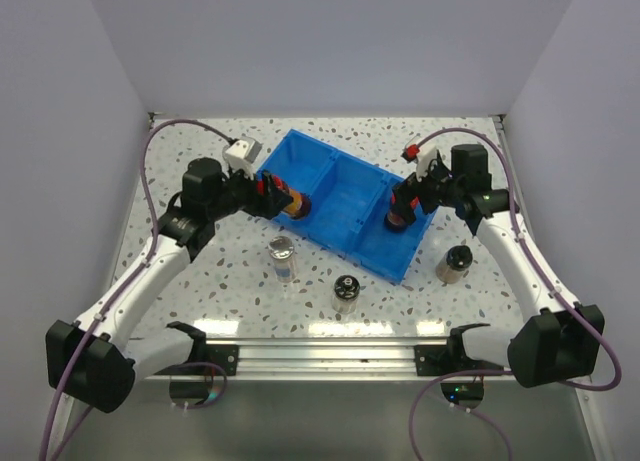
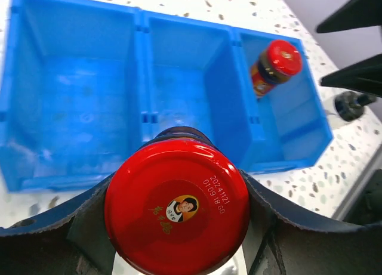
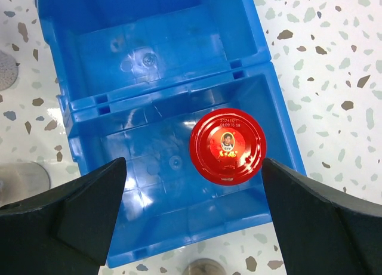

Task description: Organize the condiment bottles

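Note:
My left gripper (image 1: 281,195) is shut on a dark jar with a red cap (image 2: 177,206) and holds it over the near rim of the blue bin (image 1: 340,186), by the left compartment. A second red-capped jar (image 3: 227,146) stands upright in the right compartment and also shows in the left wrist view (image 2: 276,66). My right gripper (image 3: 194,167) hangs open above that jar, fingers wide apart and not touching it. A clear jar with a silver lid (image 1: 281,256) and two dark-topped jars (image 1: 347,293) (image 1: 455,264) stand on the table in front of the bin.
The bin's middle compartment (image 2: 179,78) holds nothing. The speckled table (image 1: 210,281) ends at a metal rail (image 1: 330,356) along the near edge. White walls close in the back and both sides.

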`<state>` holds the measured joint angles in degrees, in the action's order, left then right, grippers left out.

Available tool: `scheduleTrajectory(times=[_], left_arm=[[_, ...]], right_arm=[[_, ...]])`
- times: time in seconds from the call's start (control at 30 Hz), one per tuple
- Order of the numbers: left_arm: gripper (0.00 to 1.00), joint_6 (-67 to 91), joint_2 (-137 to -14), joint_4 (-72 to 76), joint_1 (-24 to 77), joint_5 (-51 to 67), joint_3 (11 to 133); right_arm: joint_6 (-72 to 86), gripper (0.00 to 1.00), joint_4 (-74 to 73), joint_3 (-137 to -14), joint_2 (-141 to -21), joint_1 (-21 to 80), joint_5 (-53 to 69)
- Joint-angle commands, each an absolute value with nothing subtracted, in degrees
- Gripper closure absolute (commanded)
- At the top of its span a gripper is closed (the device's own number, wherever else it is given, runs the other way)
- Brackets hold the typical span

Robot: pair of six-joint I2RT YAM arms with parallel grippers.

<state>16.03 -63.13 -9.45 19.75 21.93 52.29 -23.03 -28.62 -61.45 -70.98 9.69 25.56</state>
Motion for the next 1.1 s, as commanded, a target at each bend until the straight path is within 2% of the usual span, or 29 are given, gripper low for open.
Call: scheduleTrajectory(times=[0.0,0.33,0.6,1.07], left_arm=[[1.0,19.77,-63.45,6.75,23.36,26.28,57.13],[1.0,21.44,-71.45,11.25,35.06,23.21,60.99],[1.0,20.13,-81.63,11.95,43.32,19.08,66.96],[1.0,12.66,-102.99,0.63,52.55,9.41,83.66]], right_arm=[[-23.55,0.02,-26.81,-61.26,-69.26,9.32,27.07],[-23.12,0.02,-26.46,-61.17,-69.08,9.23,26.37],[-17.85,0.01,-20.92,-58.98,-65.05,6.6,20.48],[-14.15,0.01,-16.17,-56.87,-61.35,3.6,13.36]])
